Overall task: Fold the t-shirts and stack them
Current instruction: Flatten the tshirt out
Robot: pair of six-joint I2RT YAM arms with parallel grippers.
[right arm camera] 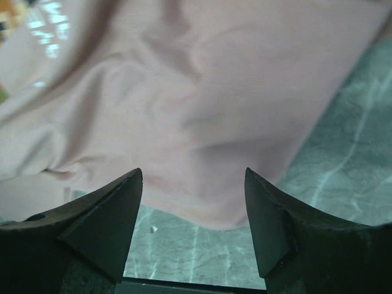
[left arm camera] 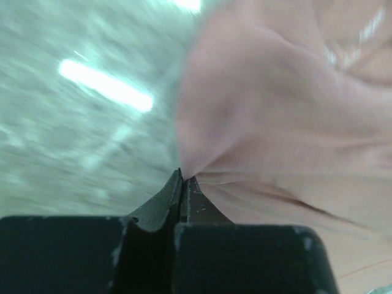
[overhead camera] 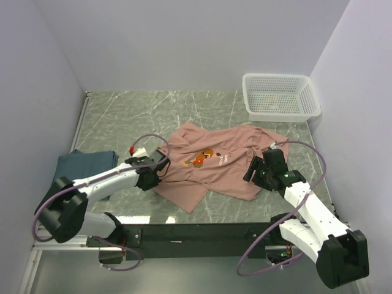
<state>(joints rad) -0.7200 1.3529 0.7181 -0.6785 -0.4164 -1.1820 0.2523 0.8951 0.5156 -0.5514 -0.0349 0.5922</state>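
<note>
On the marbled bench (overhead camera: pixel 122 113), the left claw (left arm camera: pixel 184 179) pinches the salmon-pink t-shirt (overhead camera: pixel 233 177), seemingly to fold it, while the right claw (right arm camera: pixel 193 177) gapes over its hem.

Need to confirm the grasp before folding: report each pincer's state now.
Left pincer: closed, pinching the pink t-shirt at its edge.
Right pincer: open, over the pink t-shirt's edge, holding nothing.
</note>
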